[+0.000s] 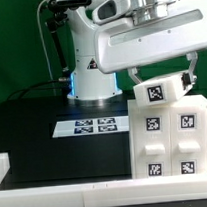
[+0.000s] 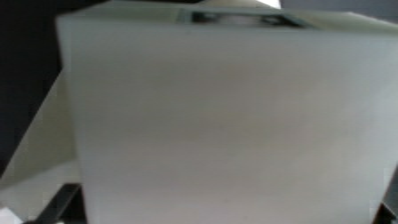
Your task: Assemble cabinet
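The white cabinet body (image 1: 174, 142) stands at the exterior view's right, its front showing several square marker tags. A small white drawer-like block (image 1: 157, 91) with one tag sits tilted at the top of the body. My gripper (image 1: 162, 81) comes down from above, and its fingers (image 1: 190, 81) straddle the block and close on its sides. In the wrist view a blurred white surface of the block (image 2: 222, 120) fills almost the whole frame, with a tag edge at its far end (image 2: 231, 15). Two dark fingers show at the frame's edge.
The marker board (image 1: 93, 124) lies flat on the black table (image 1: 34, 136) near the middle. The arm's white base (image 1: 89, 72) stands behind it, with cables at the back. A low white rim (image 1: 67, 189) frames the table's front edge.
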Controlling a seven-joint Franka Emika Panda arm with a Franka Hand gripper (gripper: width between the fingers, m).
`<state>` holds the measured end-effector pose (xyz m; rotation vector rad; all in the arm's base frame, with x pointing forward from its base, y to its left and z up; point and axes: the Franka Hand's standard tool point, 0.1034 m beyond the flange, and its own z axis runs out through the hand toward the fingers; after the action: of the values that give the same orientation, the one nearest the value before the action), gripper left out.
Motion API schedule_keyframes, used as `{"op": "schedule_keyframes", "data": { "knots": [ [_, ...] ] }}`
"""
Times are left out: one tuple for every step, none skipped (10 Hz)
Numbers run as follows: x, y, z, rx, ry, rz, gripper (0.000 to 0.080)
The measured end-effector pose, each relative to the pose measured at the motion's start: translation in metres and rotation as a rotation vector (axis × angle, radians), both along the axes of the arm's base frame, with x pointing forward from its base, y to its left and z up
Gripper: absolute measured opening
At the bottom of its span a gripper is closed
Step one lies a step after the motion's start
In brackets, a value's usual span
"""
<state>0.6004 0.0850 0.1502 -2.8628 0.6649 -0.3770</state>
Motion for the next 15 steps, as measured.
{"op": "schedule_keyframes", "data": {
  "knots": [
    [-0.0002,0.0013,-0.0001,0.035,0.013,-0.105,0.056],
    [-0.0005,0.0022,-0.0002,0.06,0.023,-0.181,0.056],
    [-0.0008,0.003,-0.0003,0.08,0.031,-0.246,0.056],
    [-0.0014,0.0044,-0.0001,0.114,0.045,-0.343,0.056],
    [-0.0015,0.0046,-0.0001,0.144,0.056,-0.42,0.056],
    [-0.0017,0.0048,-0.0002,0.18,0.07,-0.505,0.056],
    [-0.0018,0.0039,-0.0004,0.215,0.085,-0.588,0.056],
    [-0.0019,0.0039,-0.0004,0.252,0.101,-0.675,0.056],
    [-0.0024,0.0039,-0.0007,0.285,0.121,-0.758,0.056],
    [-0.0029,0.0033,-0.0012,0.317,0.14,-0.843,0.056],
    [-0.0034,0.0026,-0.0017,0.36,0.163,-0.96,0.056],
    [-0.0037,0.0019,-0.0021,0.397,0.182,-1.056,0.056],
    [-0.0038,0.0007,-0.0026,0.41,0.188,-1.079,0.056],
    [-0.0034,0.0001,-0.0028,0.448,0.2,-1.15,0.056],
    [-0.0036,0.001,-0.003,0.471,0.211,-1.198,0.056]
  ]
}}
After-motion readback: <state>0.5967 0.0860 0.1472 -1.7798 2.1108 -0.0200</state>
